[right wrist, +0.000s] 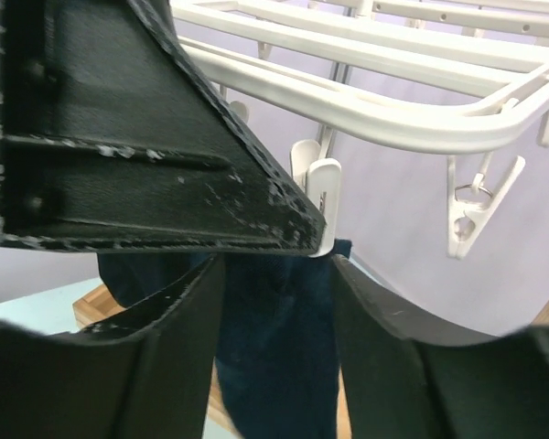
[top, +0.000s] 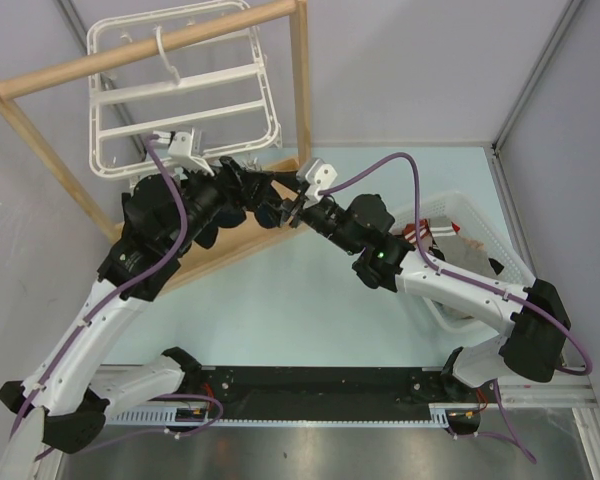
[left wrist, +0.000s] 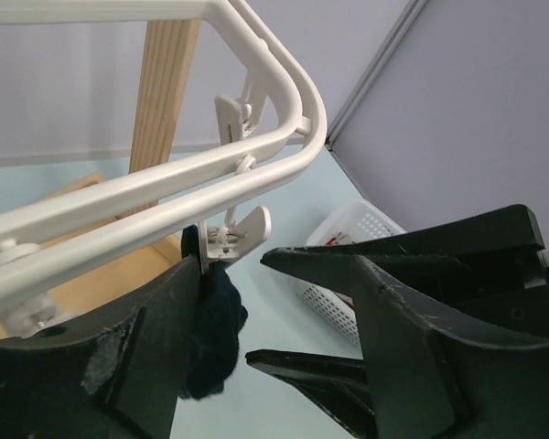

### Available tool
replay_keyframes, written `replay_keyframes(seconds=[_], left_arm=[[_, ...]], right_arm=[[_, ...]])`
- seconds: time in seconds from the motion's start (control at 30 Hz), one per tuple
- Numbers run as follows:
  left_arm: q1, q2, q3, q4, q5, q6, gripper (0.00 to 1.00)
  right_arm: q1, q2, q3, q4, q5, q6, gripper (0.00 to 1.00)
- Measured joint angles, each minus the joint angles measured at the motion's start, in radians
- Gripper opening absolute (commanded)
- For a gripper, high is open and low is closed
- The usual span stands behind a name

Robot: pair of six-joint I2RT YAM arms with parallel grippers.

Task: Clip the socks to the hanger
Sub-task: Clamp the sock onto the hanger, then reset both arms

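Observation:
The white hanger point(top: 180, 95) hangs from the wooden frame at the back left. A dark navy sock point(left wrist: 210, 329) hangs from a white clip point(left wrist: 233, 229) on the hanger's near rail point(left wrist: 165, 197). It also shows in the right wrist view point(right wrist: 279, 347) under its clip point(right wrist: 320, 197). My left gripper point(top: 255, 182) is open, and the sock hangs beside its left finger point(left wrist: 119, 366). My right gripper point(top: 288, 208) is open, its fingers point(right wrist: 165, 357) standing on either side of the hanging sock. Both grippers meet under the hanger's near right corner. Other dark socks hang from the hanger too.
The wooden frame stand point(top: 150, 50) carries the hanger, and its base board point(top: 230, 250) lies under the grippers. A white plastic basket point(top: 480, 215) with reddish and white garments stands at the right, also in the left wrist view point(left wrist: 348, 229). An empty clip point(right wrist: 471, 215) dangles nearby.

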Motion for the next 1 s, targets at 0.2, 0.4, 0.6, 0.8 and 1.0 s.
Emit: replay_keyframes(seconds=[0.2, 0.4, 0.6, 0.8, 1.0], left_arm=[[0.0, -0.035, 0.0, -0.003, -0.033, 0.008, 0.8], [0.0, -0.08, 0.0, -0.005, -0.089, 0.02, 0.8], [0.0, -0.095, 0.001, -0.038, -0.104, 0.025, 0.86], [0.0, -0.13, 0.02, -0.137, -0.11, 0.026, 0.9], [0.0, -0.213, 0.054, -0.201, -0.103, 0.038, 0.94]], right_arm=[[-0.02, -0.005, 0.0, -0.037, 0.005, 0.008, 0.58], [-0.081, -0.026, 0.0, -0.052, -0.011, 0.039, 0.59], [-0.139, -0.039, 0.0, -0.069, -0.027, 0.082, 0.66], [-0.227, -0.053, -0.005, -0.078, -0.082, 0.172, 0.73], [-0.301, -0.054, -0.008, -0.072, -0.162, 0.255, 0.79]])
